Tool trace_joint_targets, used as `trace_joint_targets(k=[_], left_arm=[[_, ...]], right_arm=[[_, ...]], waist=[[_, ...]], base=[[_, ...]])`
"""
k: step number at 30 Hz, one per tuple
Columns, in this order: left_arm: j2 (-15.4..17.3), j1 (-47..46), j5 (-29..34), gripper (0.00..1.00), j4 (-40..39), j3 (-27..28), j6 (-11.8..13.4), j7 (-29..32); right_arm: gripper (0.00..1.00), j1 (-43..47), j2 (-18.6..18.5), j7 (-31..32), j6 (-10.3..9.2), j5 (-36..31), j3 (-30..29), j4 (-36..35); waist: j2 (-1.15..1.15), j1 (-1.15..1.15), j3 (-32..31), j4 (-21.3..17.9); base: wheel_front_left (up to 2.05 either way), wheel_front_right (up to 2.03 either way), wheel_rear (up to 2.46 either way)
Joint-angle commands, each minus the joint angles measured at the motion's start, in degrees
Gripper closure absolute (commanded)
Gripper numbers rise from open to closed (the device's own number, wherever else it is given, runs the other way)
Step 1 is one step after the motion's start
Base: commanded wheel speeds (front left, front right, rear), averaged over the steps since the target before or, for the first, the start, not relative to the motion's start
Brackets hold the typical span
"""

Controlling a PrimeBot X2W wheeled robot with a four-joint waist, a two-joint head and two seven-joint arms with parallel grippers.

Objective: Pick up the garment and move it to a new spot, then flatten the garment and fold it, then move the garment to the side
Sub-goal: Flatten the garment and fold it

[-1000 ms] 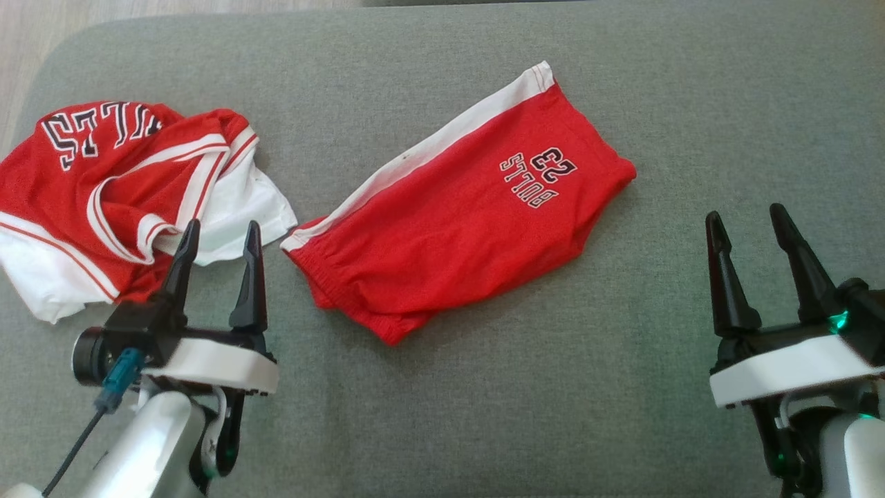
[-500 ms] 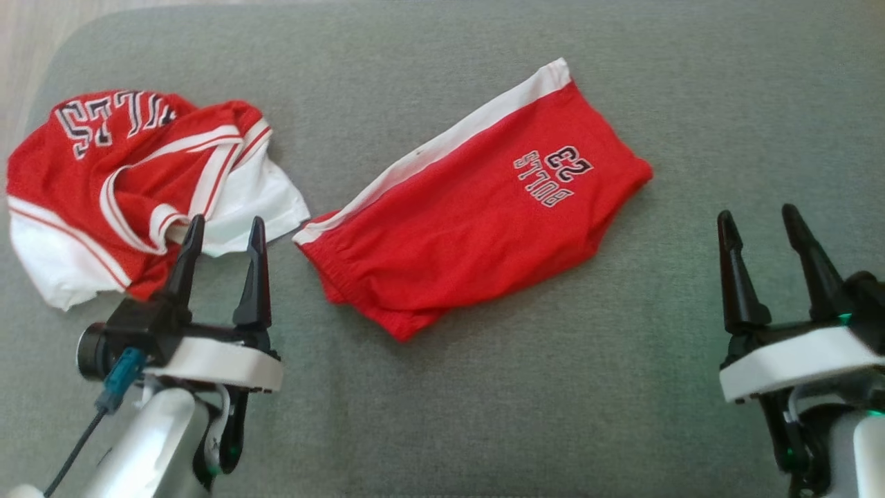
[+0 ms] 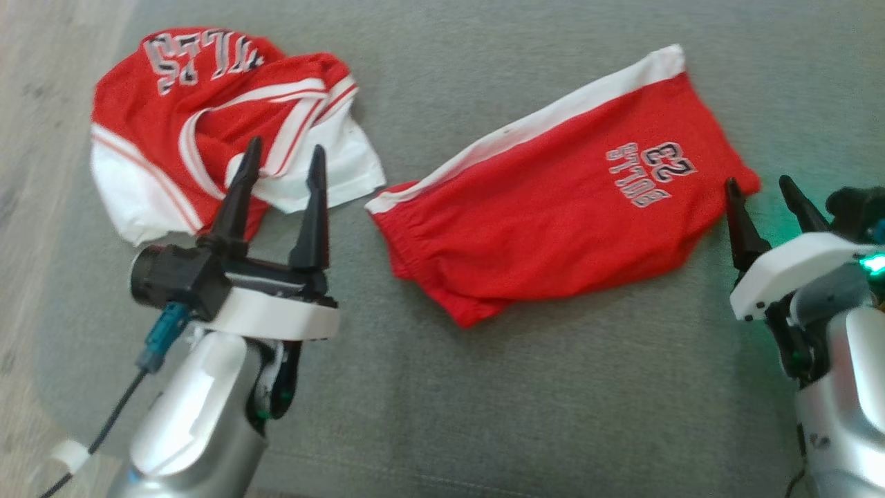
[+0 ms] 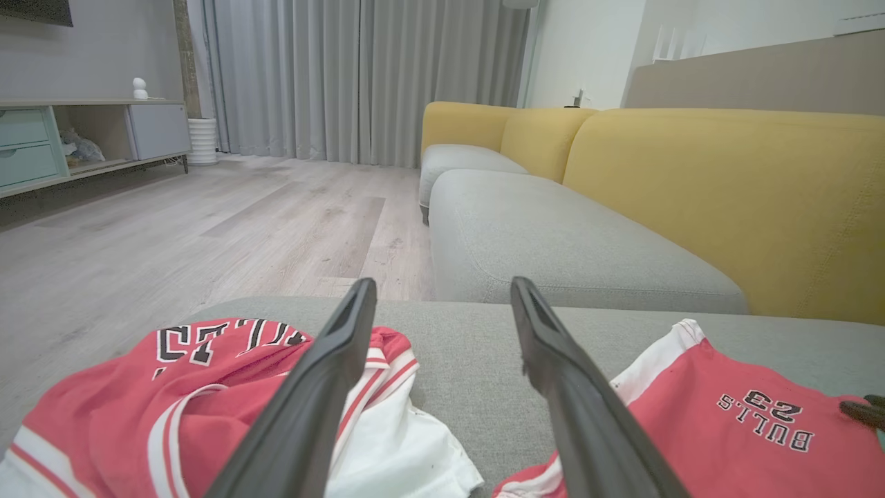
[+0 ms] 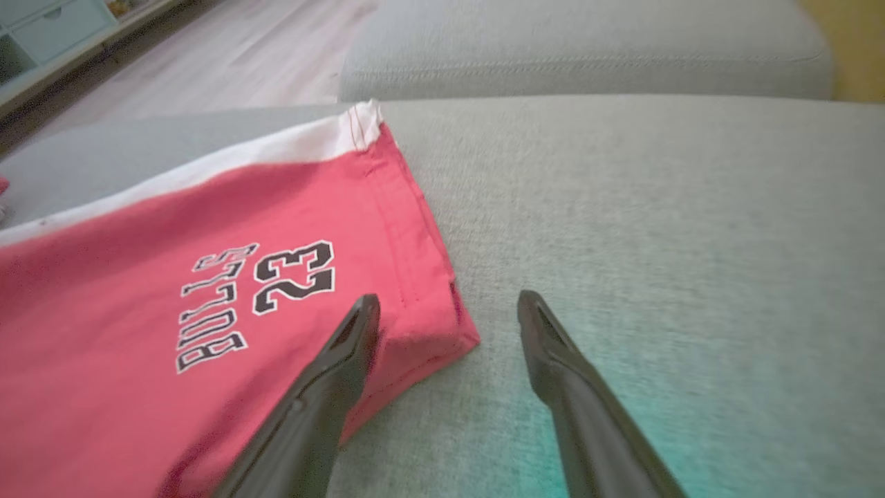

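The red shorts [image 3: 553, 228] with a white side stripe and "BULLS 23" print lie flat and slanted on the grey cushion [image 3: 553, 401]. A crumpled red and white jersey [image 3: 207, 117] lies to their left. My left gripper [image 3: 286, 145] is open, with its fingertips over the jersey's near white edge. In the left wrist view this gripper [image 4: 442, 283] points between the jersey [image 4: 138, 394] and the shorts [image 4: 726, 429]. My right gripper [image 3: 757, 182] is open at the shorts' right corner. In the right wrist view [image 5: 449, 297] its left finger overlaps that corner of the shorts [image 5: 173, 297].
The cushion's left edge drops to a wooden floor [image 3: 34, 138]. The left wrist view shows a second grey seat [image 4: 553, 242] with a yellow backrest [image 4: 726, 194] beyond, and a low cabinet [image 4: 83, 138] by grey curtains.
The head camera has turned, shifting the whole picture to the right. Relative to the clothes, my right gripper has closed in on the shorts' right corner and my left gripper has advanced over the jersey's edge.
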Motion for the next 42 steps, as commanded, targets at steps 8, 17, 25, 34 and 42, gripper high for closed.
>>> trace_joint_targets(k=[8,17,25,34,42], left_arm=[[-2.89,-0.27,5.24,0.0,-3.5,5.61,-2.86,-0.53],[-4.7,3.04,7.45,0.0,-1.43,9.23,-5.35,-0.54],[-4.44,7.15,7.92,0.0,-0.66,11.88,-5.49,-0.54],[-3.72,11.08,7.28,0.0,-0.91,13.16,-4.94,-0.4],[-3.51,11.16,6.81,0.0,-0.97,12.87,-4.8,0.05]], right_arm=[[0.0,-6.52,-3.11,8.24,-0.04,1.75,4.5,10.76],[1.0,-4.3,-1.84,10.85,-0.04,4.08,4.26,7.83],[1.0,5.5,1.51,7.86,-0.04,4.16,-2.27,-1.67],[1.0,18.1,5.52,8.11,-0.04,4.21,-12.99,-10.39],[1.0,16.4,6.2,7.18,-0.04,3.0,-9.51,-16.37]], waist=[[0.0,-0.01,0.61,3.21],[0.0,-0.01,-1.75,1.28],[0.0,-0.01,-4.45,-3.34],[0.0,-0.01,-6.29,-7.38],[0.0,-0.01,-6.58,-7.83]], base=[[0.0,0.0,0.0],[0.0,0.0,0.0],[0.0,0.0,0.0],[0.0,0.0,0.0],[0.0,0.0,0.0]])
